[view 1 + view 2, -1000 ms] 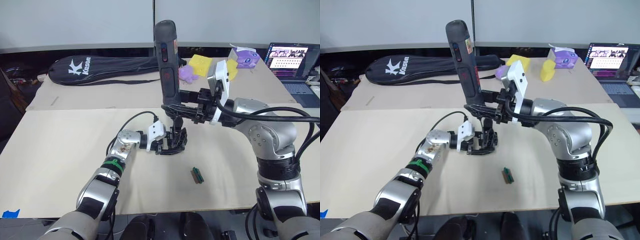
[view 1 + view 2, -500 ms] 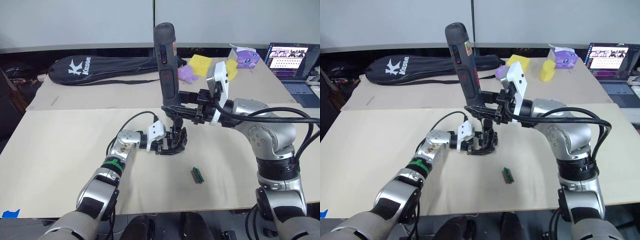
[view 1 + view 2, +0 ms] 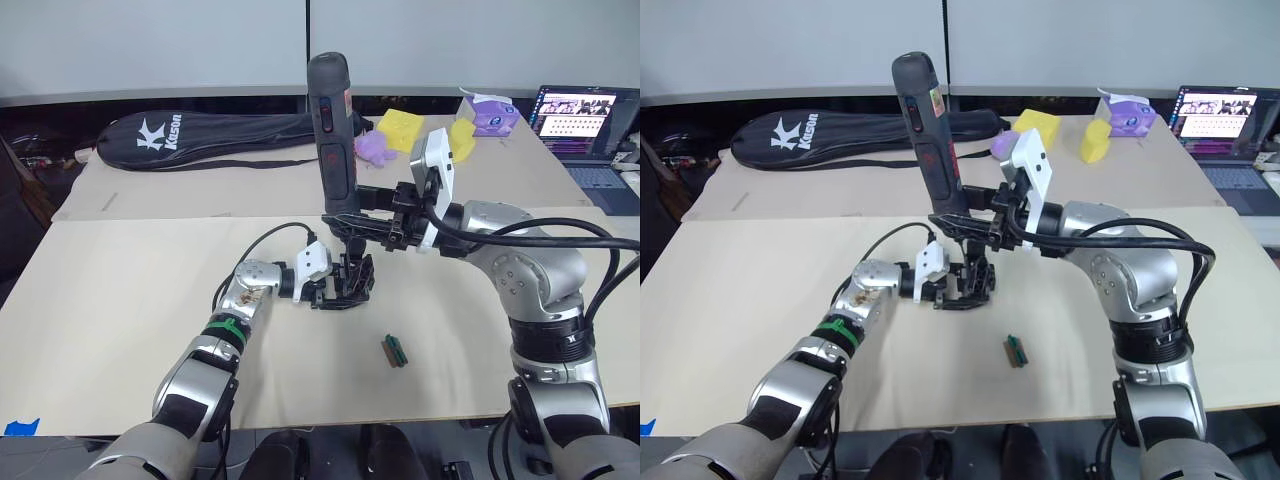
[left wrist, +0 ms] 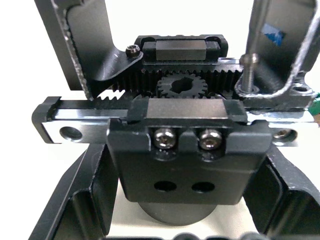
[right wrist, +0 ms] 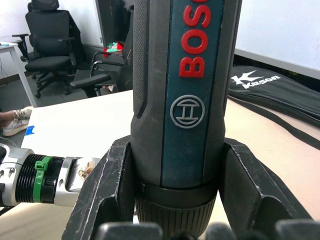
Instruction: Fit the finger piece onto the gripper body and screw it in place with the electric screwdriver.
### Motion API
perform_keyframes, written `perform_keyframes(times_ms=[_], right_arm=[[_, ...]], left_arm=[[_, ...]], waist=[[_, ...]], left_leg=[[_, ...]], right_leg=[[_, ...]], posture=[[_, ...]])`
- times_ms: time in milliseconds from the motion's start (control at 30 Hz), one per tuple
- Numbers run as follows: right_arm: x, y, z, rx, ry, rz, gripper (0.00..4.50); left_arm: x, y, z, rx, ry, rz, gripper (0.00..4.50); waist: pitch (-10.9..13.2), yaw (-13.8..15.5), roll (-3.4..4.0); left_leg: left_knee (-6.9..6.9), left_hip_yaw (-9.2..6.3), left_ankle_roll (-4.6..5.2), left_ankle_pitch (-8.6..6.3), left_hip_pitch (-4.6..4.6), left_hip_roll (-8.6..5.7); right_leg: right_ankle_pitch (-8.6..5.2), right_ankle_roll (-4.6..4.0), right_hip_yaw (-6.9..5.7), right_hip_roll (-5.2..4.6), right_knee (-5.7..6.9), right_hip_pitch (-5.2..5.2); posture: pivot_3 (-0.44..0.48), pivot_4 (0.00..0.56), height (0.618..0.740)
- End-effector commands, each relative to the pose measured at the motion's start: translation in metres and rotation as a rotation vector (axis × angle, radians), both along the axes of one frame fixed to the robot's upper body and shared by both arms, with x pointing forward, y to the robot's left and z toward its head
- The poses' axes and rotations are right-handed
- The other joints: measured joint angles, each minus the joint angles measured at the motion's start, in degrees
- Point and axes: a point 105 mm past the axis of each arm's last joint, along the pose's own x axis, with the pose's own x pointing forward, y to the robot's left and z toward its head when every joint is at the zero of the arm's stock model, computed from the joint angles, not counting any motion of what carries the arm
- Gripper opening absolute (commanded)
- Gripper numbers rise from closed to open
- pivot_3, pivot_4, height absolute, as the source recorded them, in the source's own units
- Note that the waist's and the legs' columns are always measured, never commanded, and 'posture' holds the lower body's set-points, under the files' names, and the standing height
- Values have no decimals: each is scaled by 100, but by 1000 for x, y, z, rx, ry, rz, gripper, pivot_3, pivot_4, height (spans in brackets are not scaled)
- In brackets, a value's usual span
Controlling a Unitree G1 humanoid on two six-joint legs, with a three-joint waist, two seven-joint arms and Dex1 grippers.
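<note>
The electric screwdriver (image 5: 185, 100) has a matt, rubber-like dark grip around a smoother blue-grey plastic panel with raised red lettering, and its thin bit (image 4: 248, 70) is bright bare metal. The gripper body (image 4: 175, 150) is matt black plastic or coated metal with toothed black racks, a polished steel rail and shiny screw heads. The table (image 3: 120, 300) is pale, matt and smooth; the racket bag (image 3: 200, 135) is black cloth.

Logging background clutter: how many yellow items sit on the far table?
2: one yellow block beside the purple toy, just behind the electric screwdriver; one yellow piece next to the purple tissue box. Others may be hidden behind the arm.
</note>
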Motion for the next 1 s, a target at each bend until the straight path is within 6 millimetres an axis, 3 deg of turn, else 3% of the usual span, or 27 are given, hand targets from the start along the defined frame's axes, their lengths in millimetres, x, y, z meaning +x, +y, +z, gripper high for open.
perform_keyframes(times_ms=[33,633,1000], right_arm=[[-9,0,15,39,-83,8,1920],[-9,-17,-5,142,-114,-99,1920],[7,-17,-44,61,29,-90,1919]], left_arm=[[6,4,11,-13,-44,19,2821],[8,4,9,-2,-48,30,2821],[12,4,11,10,-55,34,2821]], waist=[[0,0,0],[-1,2,-2],[-14,2,-11]], left_leg=[[0,0,0,0,0,0],[0,0,-2,2,11,0],[1,2,-3,3,37,0]], right_leg=[[0,0,0,0,0,0],[0,0,0,2,1,10],[0,0,5,2,-2,28]], posture=[[0,150,723],[0,150,723],[0,150,723]])
